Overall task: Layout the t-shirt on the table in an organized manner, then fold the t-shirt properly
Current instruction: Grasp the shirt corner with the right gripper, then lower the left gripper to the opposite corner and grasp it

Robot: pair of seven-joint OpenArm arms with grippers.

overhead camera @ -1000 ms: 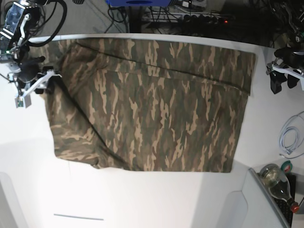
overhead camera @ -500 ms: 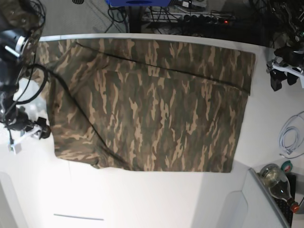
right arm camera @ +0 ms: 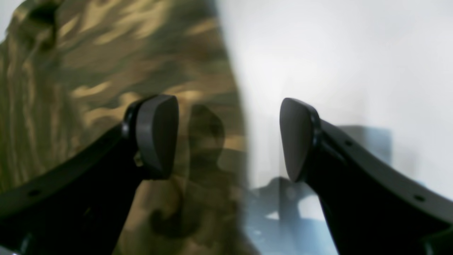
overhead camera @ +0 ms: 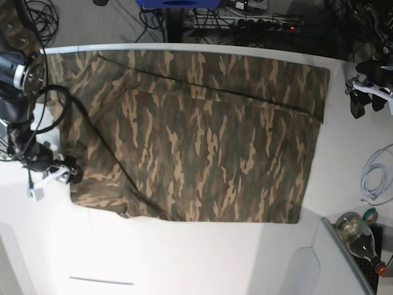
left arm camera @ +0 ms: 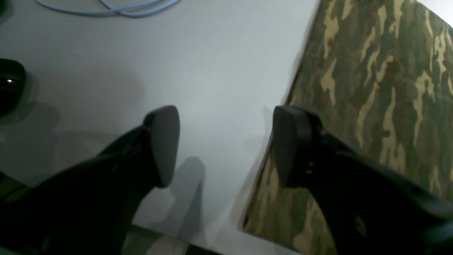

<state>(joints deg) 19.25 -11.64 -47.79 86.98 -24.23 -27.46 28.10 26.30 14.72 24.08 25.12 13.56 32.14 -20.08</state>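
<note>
The camouflage t-shirt (overhead camera: 196,135) lies spread flat on the white table (overhead camera: 184,258), with one diagonal fold running down its left part. My right gripper (overhead camera: 52,181) is at the shirt's lower left corner. In the right wrist view it (right arm camera: 228,136) stands open astride the cloth's edge, one finger over the t-shirt (right arm camera: 106,71) and the other over bare table (right arm camera: 336,53). My left gripper (overhead camera: 366,106) hangs off the shirt's upper right corner. It (left arm camera: 226,145) is open over the table (left arm camera: 212,53), with the t-shirt (left arm camera: 382,88) just beside its right finger. Neither holds anything.
A coiled pale cable (overhead camera: 374,178) lies at the right edge, also seen as the blue-white cable (left arm camera: 106,7). A glass bottle (overhead camera: 359,236) and a grey box corner (overhead camera: 325,264) sit at the lower right. Cables and a power strip (overhead camera: 264,24) run behind the table.
My right gripper has travelled down the shirt's left side from the upper left sleeve to the lower left corner, and its fingers have spread wider. The left arm has stayed put.
</note>
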